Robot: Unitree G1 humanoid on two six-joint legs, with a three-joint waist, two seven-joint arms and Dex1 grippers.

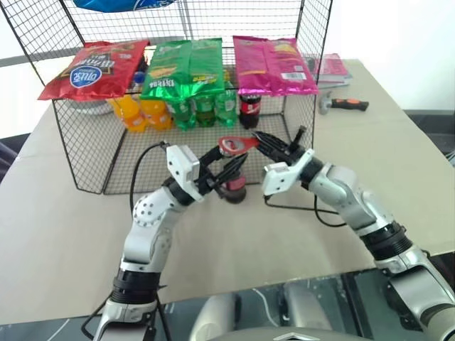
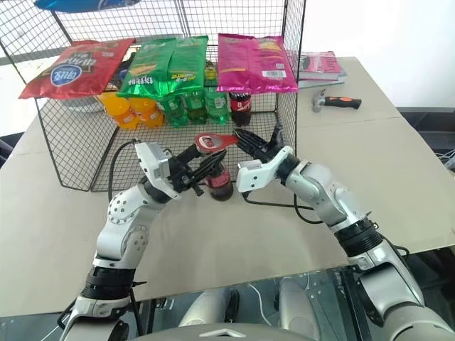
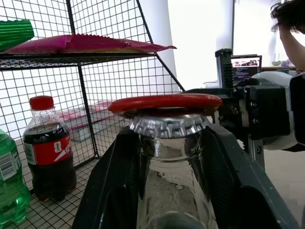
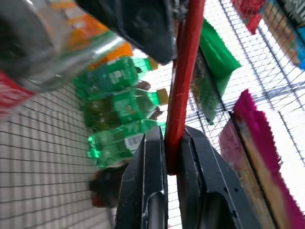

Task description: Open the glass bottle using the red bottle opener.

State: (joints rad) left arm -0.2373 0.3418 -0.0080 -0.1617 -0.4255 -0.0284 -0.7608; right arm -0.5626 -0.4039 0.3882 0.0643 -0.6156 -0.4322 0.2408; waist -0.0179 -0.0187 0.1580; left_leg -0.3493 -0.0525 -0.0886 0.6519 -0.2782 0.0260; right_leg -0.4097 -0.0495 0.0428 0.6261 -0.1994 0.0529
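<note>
While our left end effector (image 1: 226, 172) pinches the glass bottle (image 1: 234, 186) by its neck near the centre of the frame, just in front of the wire rack (image 1: 85, 153) on the worktop (image 1: 398, 156), our right end effector (image 1: 264, 145) is pressed together on the narrow handle of the red bottle opener (image 1: 238, 145). The opener lies roughly level, its long axis running from the right end effector leftward in the frame, and its wide head sits flat on top of the crimped metal cap (image 3: 167, 125). We judge the coming move to be a lever upward at the handle end, so the right arm does the prying while the left steadies the upright bottle.
</note>
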